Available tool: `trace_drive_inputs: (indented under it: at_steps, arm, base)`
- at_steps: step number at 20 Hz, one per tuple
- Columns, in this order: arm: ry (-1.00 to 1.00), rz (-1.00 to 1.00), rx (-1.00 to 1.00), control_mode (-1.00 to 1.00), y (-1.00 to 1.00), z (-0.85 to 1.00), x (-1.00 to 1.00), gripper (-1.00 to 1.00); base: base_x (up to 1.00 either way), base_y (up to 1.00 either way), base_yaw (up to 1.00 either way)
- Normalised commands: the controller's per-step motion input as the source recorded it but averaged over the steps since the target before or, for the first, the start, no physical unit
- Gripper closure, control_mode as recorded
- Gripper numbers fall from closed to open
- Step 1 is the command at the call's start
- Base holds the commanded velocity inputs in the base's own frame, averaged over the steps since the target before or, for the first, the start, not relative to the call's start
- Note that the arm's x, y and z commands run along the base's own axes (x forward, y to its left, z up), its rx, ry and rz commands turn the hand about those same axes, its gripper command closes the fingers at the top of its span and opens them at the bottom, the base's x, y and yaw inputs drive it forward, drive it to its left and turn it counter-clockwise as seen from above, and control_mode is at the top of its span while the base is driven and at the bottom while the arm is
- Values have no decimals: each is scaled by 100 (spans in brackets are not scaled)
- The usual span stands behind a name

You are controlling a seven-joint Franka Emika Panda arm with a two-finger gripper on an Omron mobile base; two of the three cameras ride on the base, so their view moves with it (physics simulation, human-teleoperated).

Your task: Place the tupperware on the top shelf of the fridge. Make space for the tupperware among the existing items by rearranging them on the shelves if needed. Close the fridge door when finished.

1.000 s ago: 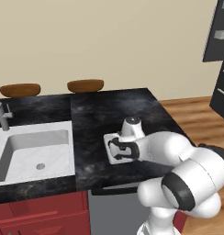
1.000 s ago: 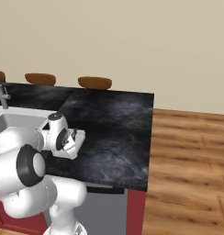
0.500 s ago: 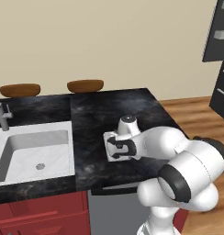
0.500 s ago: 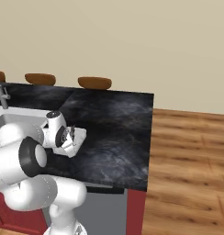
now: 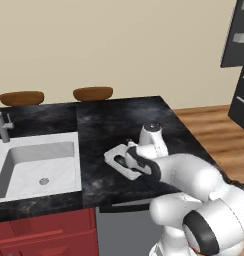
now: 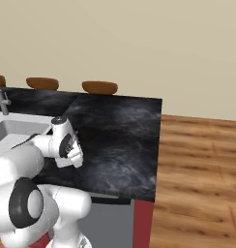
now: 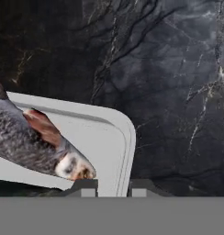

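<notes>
The tupperware [image 5: 119, 160] is sitting on the dark tabletop [image 5: 124, 120] right of the sink, being pinched at its rim by the gripper [image 7: 113, 186], so it could easily be tipped or dropped when lifted.

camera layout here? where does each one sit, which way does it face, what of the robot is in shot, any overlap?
Left base view: behind the arm to its left, looking forward and down over the black counter and sink; the white arm rises lower right, its gripper down on the tupperware.
Right base view: behind the arm to its right, same counter plus wood floor; the arm rises lower left.
Hand view: on the hand, looking close along the jaws at the tub's rim; both finger tips show at the bottom.
Shared: counter, tupperware and gripper.
</notes>
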Motion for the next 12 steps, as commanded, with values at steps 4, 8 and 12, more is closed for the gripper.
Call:
trace_drive_inputs:
  at_steps: [4, 8, 12]
  arm:
    - [-2, -12, 7, -100, -58, 82, -60, 100]
    - [-1, -23, 6, -100, -67, 96, -59, 100]
    - [-2, -25, 9, -100, -69, 99, -57, 100]
  base:
    - [0, 0, 0]
    - [0, 0, 0]
    - [0, 0, 0]
